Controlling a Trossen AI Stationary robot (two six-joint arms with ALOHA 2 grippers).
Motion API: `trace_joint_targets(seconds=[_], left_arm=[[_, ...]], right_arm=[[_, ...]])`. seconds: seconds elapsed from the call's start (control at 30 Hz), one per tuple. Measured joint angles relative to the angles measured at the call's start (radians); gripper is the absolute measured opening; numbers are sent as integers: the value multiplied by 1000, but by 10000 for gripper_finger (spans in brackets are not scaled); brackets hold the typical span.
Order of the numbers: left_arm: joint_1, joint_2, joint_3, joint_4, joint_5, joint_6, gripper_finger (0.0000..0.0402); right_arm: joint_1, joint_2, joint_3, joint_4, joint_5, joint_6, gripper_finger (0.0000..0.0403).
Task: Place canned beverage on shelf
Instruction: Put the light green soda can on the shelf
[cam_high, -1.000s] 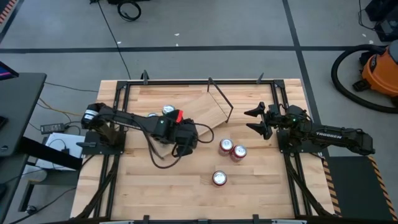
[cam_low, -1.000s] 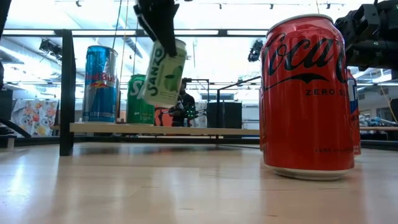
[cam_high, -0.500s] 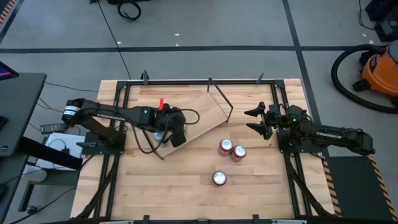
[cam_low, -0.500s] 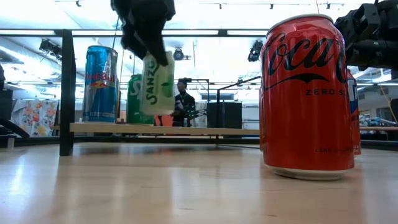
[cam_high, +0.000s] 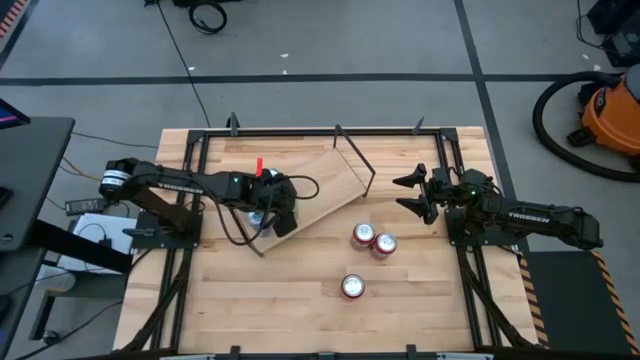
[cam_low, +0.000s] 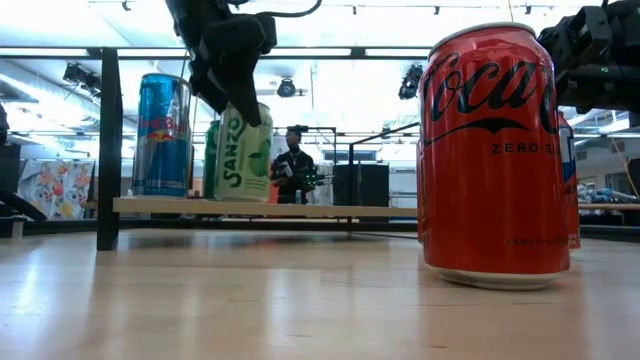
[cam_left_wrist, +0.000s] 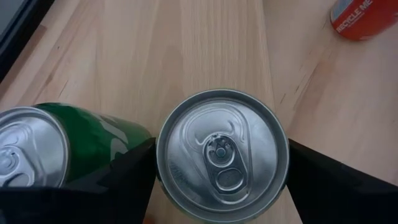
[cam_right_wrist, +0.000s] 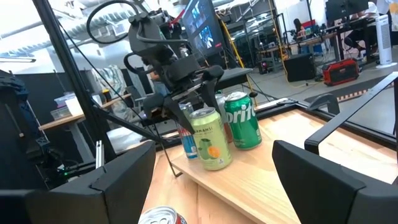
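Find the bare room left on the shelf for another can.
The shelf is bare from the Sanzo can to its bracket end. The other end is crowded: Red Bull can, Sprite can, and the left gripper on the Sanzo.

Evenly bright overhead, strongly backlit in the low view, with glare off the tabletop (cam_low: 300, 300), softly blurred up close.

Left end effector (cam_high: 272, 212) over the shelf (cam_high: 318, 186); three red cans (cam_high: 372, 245) nearby.
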Motion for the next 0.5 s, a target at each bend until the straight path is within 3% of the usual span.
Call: trace_joint_targets(seconds=[0.5], left_arm=[[-2, 0, -1, -7, 2, -6, 344]], right_arm=[[0, 0, 0, 1, 0, 3, 334]])
